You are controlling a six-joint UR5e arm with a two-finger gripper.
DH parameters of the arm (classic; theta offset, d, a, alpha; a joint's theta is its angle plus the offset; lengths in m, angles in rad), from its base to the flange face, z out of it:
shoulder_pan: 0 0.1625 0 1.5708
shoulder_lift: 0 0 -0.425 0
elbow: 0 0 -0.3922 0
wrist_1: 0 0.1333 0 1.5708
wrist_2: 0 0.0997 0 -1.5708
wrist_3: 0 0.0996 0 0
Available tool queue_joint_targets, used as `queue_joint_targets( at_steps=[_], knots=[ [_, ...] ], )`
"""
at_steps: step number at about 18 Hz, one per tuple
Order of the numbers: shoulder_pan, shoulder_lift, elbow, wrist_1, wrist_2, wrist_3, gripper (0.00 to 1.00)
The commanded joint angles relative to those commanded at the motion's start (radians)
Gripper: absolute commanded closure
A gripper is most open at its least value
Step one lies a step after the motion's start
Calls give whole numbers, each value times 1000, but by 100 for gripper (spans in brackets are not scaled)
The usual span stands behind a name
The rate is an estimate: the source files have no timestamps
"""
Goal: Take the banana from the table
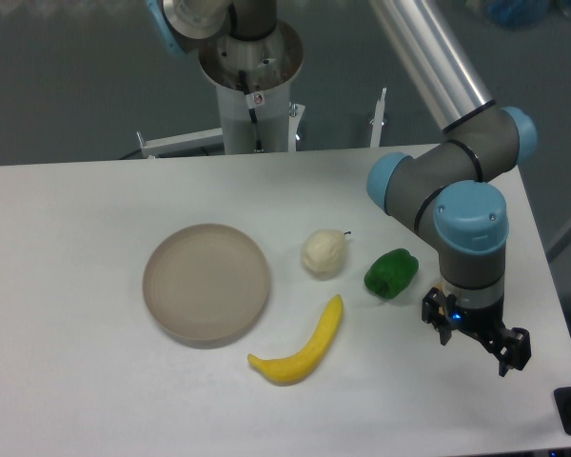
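The yellow curved banana [305,347] lies on the white table [76,238], in front of the centre, its stem end pointing up and right. My gripper [478,344] hangs over the table's right side, well to the right of the banana and apart from it. Its two dark fingers stand apart with nothing between them, so it is open and empty.
A round beige plate [206,283] sits left of the banana. A pale cream pear [324,253] and a green pepper-like fruit [391,273] lie just behind the banana, the green one close to my gripper. The table's right edge runs near my gripper.
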Motion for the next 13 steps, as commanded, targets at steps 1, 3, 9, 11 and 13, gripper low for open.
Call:
queue_joint_targets(
  at_steps=[1,3,9,11,13],
  knots=[
    [0,2,0,0,0,0,0],
    [0,2,0,0,0,-2,0],
    [2,43,-38,-3,3,-43,0],
    [-6,77,-75,-5,3,-110,0],
    [-18,125,-119,-12,-1,-200,0]
  ],
)
